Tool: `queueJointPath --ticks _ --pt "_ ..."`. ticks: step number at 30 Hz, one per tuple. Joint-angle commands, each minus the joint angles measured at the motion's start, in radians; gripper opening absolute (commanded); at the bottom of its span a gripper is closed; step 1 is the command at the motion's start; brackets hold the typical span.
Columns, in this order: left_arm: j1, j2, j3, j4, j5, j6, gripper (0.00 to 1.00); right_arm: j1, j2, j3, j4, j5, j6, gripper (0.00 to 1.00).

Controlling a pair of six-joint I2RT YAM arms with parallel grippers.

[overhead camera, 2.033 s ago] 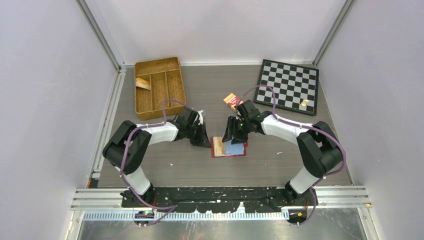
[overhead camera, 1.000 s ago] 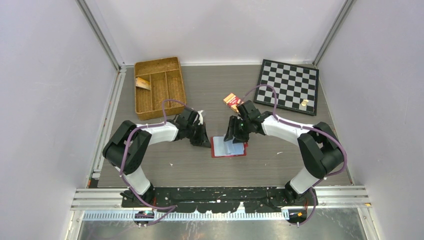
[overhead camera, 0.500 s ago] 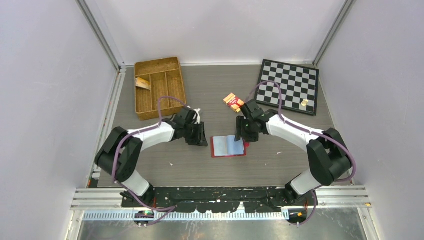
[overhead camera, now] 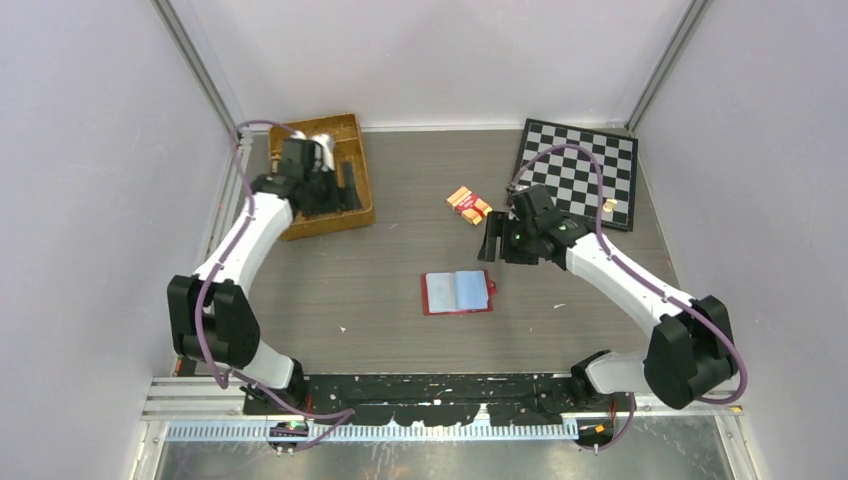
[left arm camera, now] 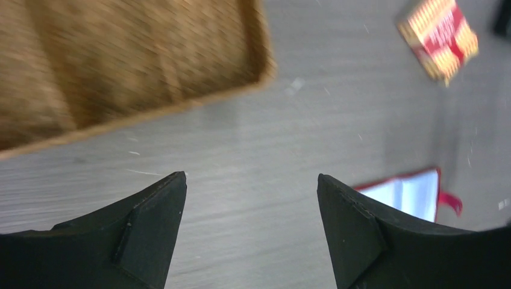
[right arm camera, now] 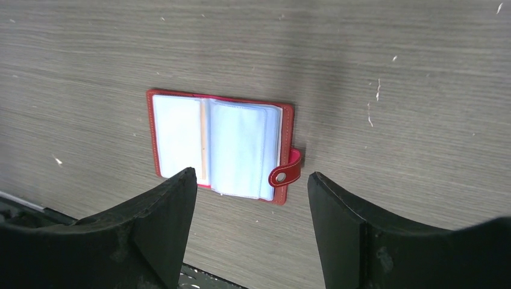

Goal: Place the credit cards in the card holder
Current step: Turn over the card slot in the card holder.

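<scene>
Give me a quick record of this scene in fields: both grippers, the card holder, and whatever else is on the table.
Card holder: dark-red leather-like wallet, lying open, clear sleeves up, tab unfastened
Left gripper: open, empty, by the brown wicker divided tray
Right gripper: open, empty, apart from the card holder
Other: orange-and-red banded pack; black-and-white chessboard
Loose cards: none in view
</scene>
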Motion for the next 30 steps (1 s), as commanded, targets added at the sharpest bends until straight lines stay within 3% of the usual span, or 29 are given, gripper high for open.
queueJointPath --ticks 1,8,15,30 --pt "0.129 0.053 0.154 -0.07 -0.044 0.106 0.83 -0.053 -0.078 -0.04 0.074 -0.083 -0.044 0.73" --pt "0.312 0.209 0.298 0.061 -0.043 0.125 0.84 -0.116 -0.123 -0.082 0.093 -0.134 -0.05 0.74" --pt "0.408 0.33 0.345 0.229 -0.074 0.128 0.84 -0.135 -0.14 -0.098 0.098 -0.146 -0.043 0.74" --pt "0.481 0.632 0.565 0.278 0.013 0.135 0.84 -0.141 -0.149 -0.094 0.098 -0.135 0.04 0.74"
